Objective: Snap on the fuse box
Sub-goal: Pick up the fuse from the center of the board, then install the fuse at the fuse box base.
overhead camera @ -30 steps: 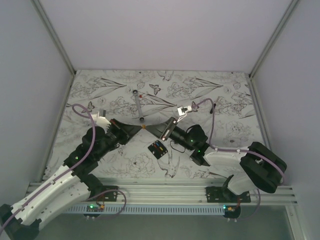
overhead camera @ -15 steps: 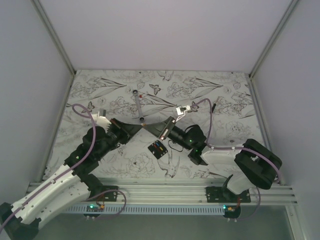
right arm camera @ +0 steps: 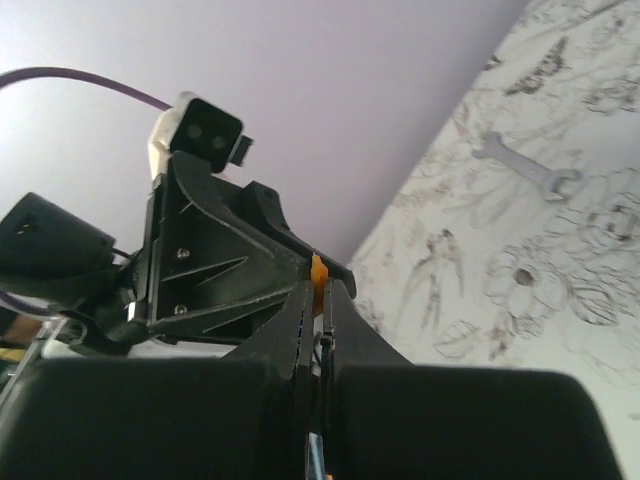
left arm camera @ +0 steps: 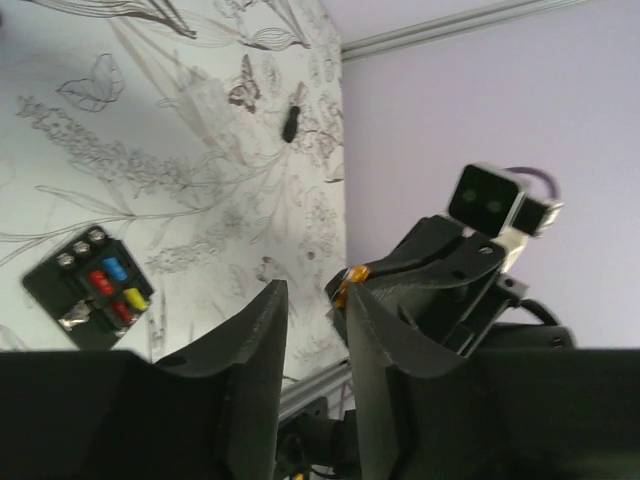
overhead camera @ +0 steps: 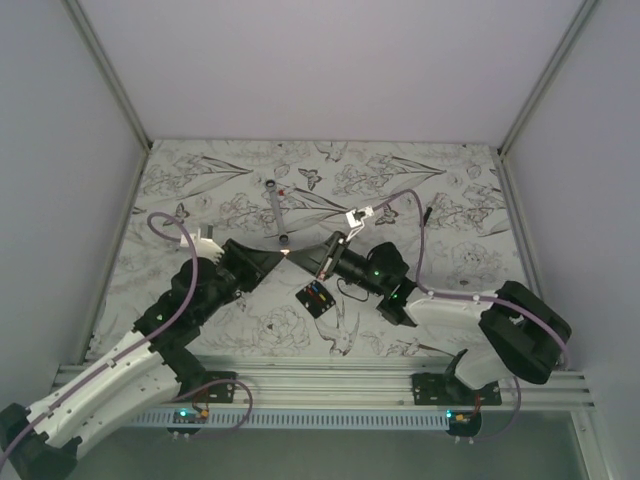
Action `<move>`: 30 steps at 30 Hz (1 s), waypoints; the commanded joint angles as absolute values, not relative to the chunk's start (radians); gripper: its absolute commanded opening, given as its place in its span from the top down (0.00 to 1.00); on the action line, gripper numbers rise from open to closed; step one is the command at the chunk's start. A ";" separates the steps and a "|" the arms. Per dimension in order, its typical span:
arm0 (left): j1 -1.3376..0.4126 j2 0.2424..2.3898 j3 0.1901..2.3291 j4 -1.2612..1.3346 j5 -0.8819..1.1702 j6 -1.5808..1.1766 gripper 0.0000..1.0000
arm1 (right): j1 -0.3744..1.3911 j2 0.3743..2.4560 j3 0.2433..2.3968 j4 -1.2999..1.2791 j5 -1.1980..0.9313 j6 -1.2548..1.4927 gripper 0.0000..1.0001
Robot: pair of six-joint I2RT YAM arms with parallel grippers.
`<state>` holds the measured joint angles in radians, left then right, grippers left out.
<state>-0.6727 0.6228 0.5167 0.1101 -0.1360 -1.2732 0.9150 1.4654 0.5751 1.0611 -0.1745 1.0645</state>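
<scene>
The fuse box (overhead camera: pixel 317 297) lies flat on the patterned counter (overhead camera: pixel 200 190), a little below the middle of the overhead view. Its face is up, showing red, blue and yellow fuses. Nothing holds it, and both arms meet just above it in the frame, lifted off the counter.

The right end effector (right arm camera: pixel 318 290) is pressed together on a small orange piece (right arm camera: pixel 318 268), likely a fuse, whose tip pokes out past the fingers. The left end effector (left arm camera: pixel 315 295) points tip to tip at it, its fingers a narrow gap apart with nothing between them.

The block looks like light, rigid moulded plastic with smooth walls, so it should not deform. It may skid on the cloth or twist if pinched off-centre. Its fuses stand proud of the face and look easy to knock out or bend, so the face is a poor place to grip. The safer hold is across two opposite outer walls, low down and near the middle of their length, with the fingers astride the body. Because it sits so low, the fingertips would need to reach almost to the counter.

A silver wrench (overhead camera: pixel 276 212) rests above the arms, and a thin black stick (overhead camera: pixel 428 212) lies to the upper right, both well apart from the block.
</scene>
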 commanded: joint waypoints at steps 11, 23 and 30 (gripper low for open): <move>-0.677 0.472 0.492 -0.262 -0.297 -0.934 0.52 | 0.848 1.371 0.841 0.110 -0.082 0.528 1.00; -0.677 0.569 0.526 -0.456 -0.376 -0.689 0.17 | 0.855 1.507 0.991 -0.211 0.071 0.320 1.00; -0.677 0.640 0.511 -0.456 -0.473 -0.625 0.00 | 0.900 1.629 1.066 -0.279 0.133 0.295 1.00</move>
<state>-0.6750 0.6266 0.5110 -0.4232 -0.3977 -0.6891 0.8658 1.5742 0.9943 -0.2077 0.0677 0.3408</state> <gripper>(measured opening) 0.973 0.026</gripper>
